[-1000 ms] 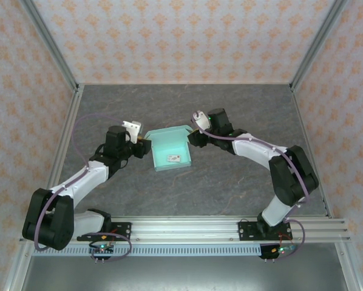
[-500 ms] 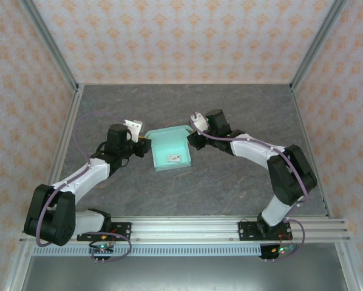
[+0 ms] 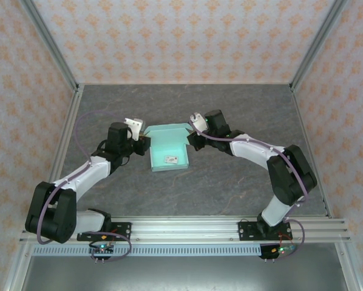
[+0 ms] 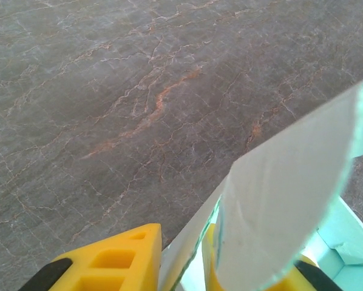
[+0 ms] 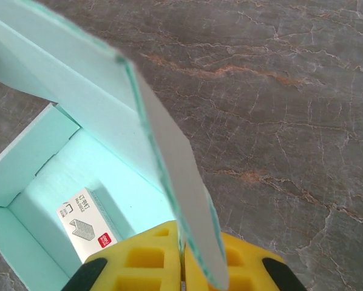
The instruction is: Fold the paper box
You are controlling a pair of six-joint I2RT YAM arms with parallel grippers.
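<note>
The paper box (image 3: 168,145) is a pale mint-green open tray lying mid-table, with a small white staple packet (image 3: 170,159) inside it. My left gripper (image 3: 143,143) is at the box's left wall. In the left wrist view its yellow fingers (image 4: 111,260) stand on either side of the upright card wall (image 4: 291,182), still part open. My right gripper (image 3: 191,140) is at the box's right wall. In the right wrist view it (image 5: 183,262) is shut on the thin card flap (image 5: 169,163), with the box interior and the packet (image 5: 84,224) to its left.
The grey marbled tabletop (image 3: 230,188) lies bare around the box. Patterned walls with metal posts (image 3: 63,73) close in the back and sides. The aluminium rail (image 3: 187,229) with both arm bases runs along the near edge.
The right gripper has closed onto the box's right wall. The box has shifted slightly to the left, and the left gripper has moved in against it.
</note>
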